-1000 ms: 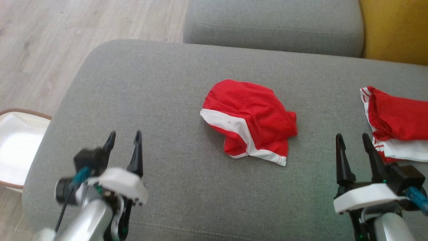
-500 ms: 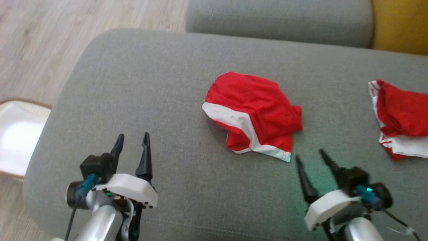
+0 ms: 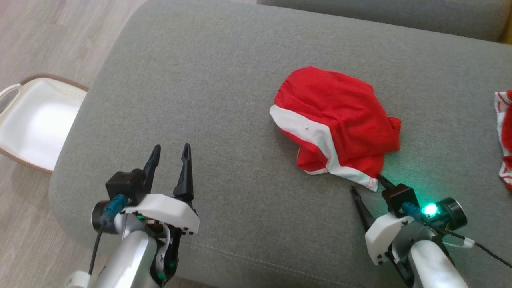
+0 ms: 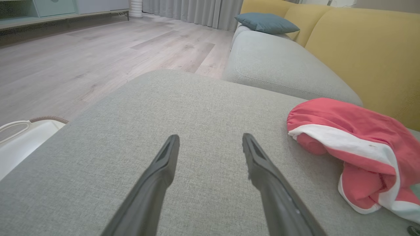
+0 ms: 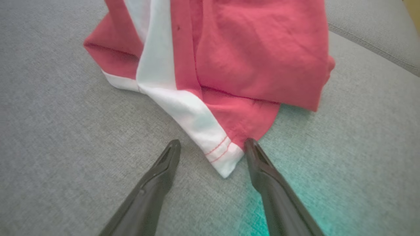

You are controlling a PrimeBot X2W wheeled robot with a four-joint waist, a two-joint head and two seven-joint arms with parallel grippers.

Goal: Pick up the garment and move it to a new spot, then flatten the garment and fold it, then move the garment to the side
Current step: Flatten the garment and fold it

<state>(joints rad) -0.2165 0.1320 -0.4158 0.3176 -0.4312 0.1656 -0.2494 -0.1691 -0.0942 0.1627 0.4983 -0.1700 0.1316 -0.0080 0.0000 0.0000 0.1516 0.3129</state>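
The garment is a crumpled pair of red shorts with white trim, lying on the grey sofa cushion. My right gripper stands open at its near corner; in the right wrist view the white hem corner lies between my two fingers, unpinched. My left gripper hovers open over bare cushion well to the left of the garment. The left wrist view has the garment off to the right of my open left gripper.
A second red and white garment lies at the right edge of the cushion. A white basket stands on the wooden floor to the left. Another grey cushion and a yellow backrest lie beyond.
The head camera has tilted and shifted. My right gripper has travelled left and down to the garment's near corner. The left gripper has stayed about where it was. Both stay open.
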